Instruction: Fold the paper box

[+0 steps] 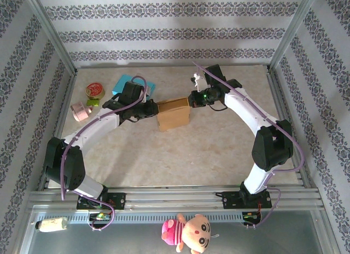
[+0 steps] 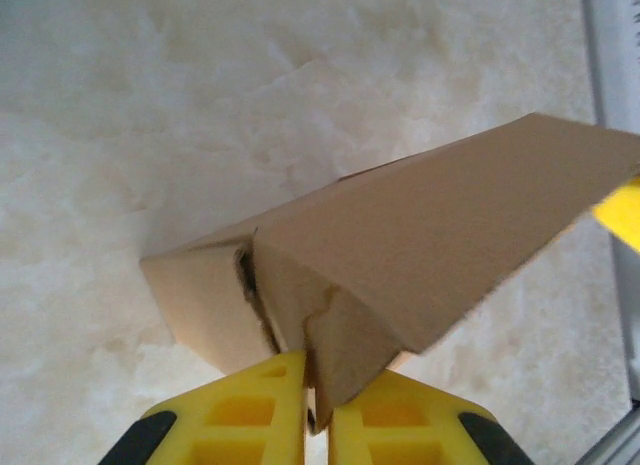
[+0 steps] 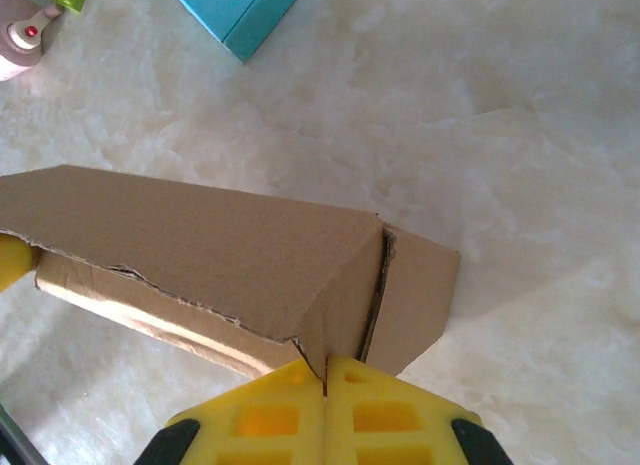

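The brown cardboard box was at the far middle of the pale marbled tabletop. The left gripper pinched a folded flap at one end, its yellow fingers nearly together. The right gripper was clamped tight on the opposite end's edge.

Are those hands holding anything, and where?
The box: the left hand pinches a folded corner at one end, the right hand an edge at the opposite end.
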Action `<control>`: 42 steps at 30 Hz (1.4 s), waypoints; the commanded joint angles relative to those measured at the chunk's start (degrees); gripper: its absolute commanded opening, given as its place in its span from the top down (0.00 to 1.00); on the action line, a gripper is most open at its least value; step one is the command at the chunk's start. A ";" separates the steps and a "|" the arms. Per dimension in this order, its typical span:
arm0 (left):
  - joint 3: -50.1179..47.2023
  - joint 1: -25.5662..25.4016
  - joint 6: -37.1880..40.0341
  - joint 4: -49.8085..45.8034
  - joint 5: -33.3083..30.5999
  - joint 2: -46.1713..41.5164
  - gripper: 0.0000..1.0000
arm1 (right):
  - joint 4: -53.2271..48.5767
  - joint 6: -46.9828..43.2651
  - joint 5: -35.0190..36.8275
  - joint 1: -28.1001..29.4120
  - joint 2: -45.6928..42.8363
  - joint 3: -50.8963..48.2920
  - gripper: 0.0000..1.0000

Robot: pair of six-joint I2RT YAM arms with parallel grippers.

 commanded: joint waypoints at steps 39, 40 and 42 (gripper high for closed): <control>8.85 -0.90 -3.24 -2.59 -2.86 1.04 0.62 | 0.26 5.19 -0.55 1.75 -0.45 5.69 0.77; 8.45 -0.90 -3.20 -2.80 -2.71 1.26 0.64 | 0.28 4.97 -0.80 2.03 -0.32 5.18 0.78; 7.16 -0.91 -3.15 -2.90 -3.56 1.08 0.68 | 0.09 4.32 -0.30 2.30 -0.19 4.18 0.81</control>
